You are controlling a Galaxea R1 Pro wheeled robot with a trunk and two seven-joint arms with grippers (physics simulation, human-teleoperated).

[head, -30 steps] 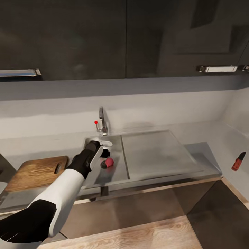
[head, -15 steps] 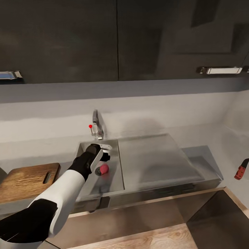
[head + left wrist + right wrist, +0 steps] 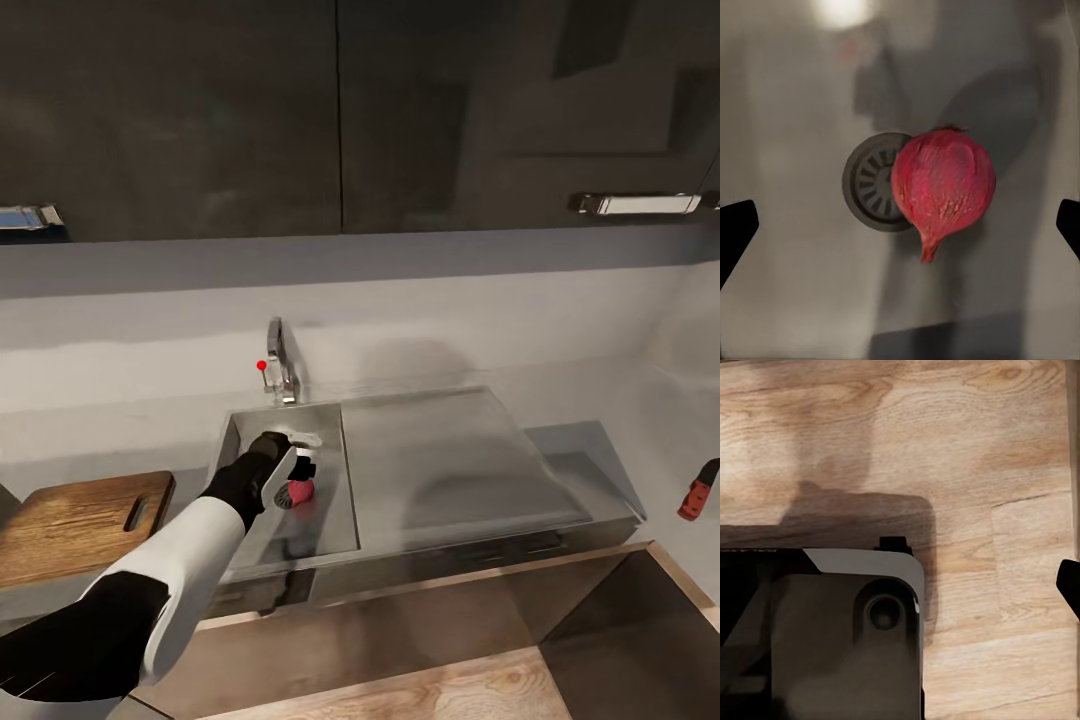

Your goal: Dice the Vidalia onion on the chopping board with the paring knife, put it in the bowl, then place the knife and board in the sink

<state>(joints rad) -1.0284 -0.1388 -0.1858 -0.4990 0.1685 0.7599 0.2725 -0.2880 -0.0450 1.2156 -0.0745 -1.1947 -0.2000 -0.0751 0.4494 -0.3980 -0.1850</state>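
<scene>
Left hand (image 3: 300, 478) has dropped lower into the brushed-steel sink (image 3: 345, 520) since a second ago, fingers apart, above the pinkish-red Vidalia onion (image 3: 943, 187) beside the drain. Not yet low enough to close.

A kitchen: steel sink (image 3: 330, 500) with tap (image 3: 281, 362), grey countertop (image 3: 600, 450), dark wall cabinets (image 3: 200, 110).

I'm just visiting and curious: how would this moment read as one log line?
phase: reaching for onion | left end effector: open, above onion in sink | board: on counter | knife: far right
</scene>
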